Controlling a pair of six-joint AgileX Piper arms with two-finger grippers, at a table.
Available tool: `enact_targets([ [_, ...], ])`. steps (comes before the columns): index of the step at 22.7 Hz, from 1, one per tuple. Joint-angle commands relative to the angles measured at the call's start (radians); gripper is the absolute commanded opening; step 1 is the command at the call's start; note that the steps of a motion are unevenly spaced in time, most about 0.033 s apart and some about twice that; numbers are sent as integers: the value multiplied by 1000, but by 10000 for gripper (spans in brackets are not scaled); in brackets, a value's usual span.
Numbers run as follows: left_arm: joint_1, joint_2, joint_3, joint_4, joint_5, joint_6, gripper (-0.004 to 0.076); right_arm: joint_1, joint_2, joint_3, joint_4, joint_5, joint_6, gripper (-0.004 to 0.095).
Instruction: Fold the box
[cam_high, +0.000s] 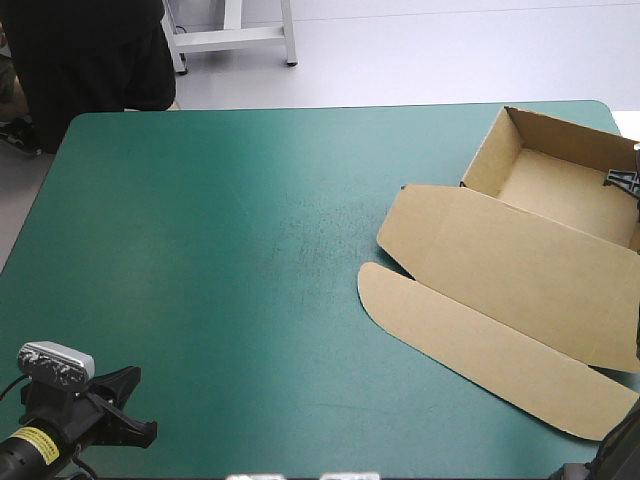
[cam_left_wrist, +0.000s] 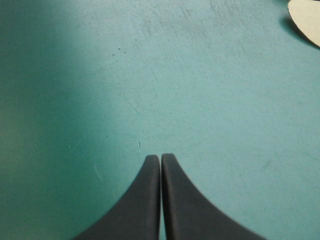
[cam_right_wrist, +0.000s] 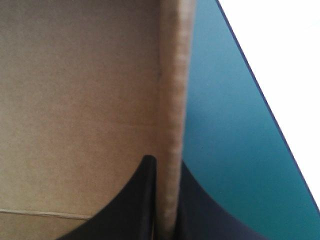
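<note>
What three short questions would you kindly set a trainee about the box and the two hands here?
1. True or false: the left hand holds the box.
2. The box's lid is: A) standing upright; B) lying flat on the teal-green cover; C) rolled into a tube.
3. Fill in: the right hand is shut on one ____ of the box.
Key: 1 false, it is shut over bare cover; 2 B; 3 wall.

left gripper (cam_left_wrist: 160, 157) closed, right gripper (cam_right_wrist: 165, 162) clamped
</note>
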Motion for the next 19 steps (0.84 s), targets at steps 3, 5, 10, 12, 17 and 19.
enact_targets([
  [3, -1, 11, -25, -3, -66, -9, -10, -21, -54, -32, -6, 33, -42, 248],
  [5, -1, 11, -25, -1, -66, -9, -10, -25, -63, -32, -8, 33, -50, 427],
  [10, -1, 11, -25, 3, -66, -9, -10, -27, -113, -32, -61, 33, -50, 775],
  [12, -1, 11, -25, 4, -66, -9, -10, -27, -158, -32, -53, 33, -50, 764],
  [17, -1, 11, -25, 23, -66, -9, -10, -25, -333, 35, 174, 33, -140, 723],
  [19, -1, 11, -25, 23, -69, -9, -10, -25, -409, 128, 232, 33, -175, 512],
])
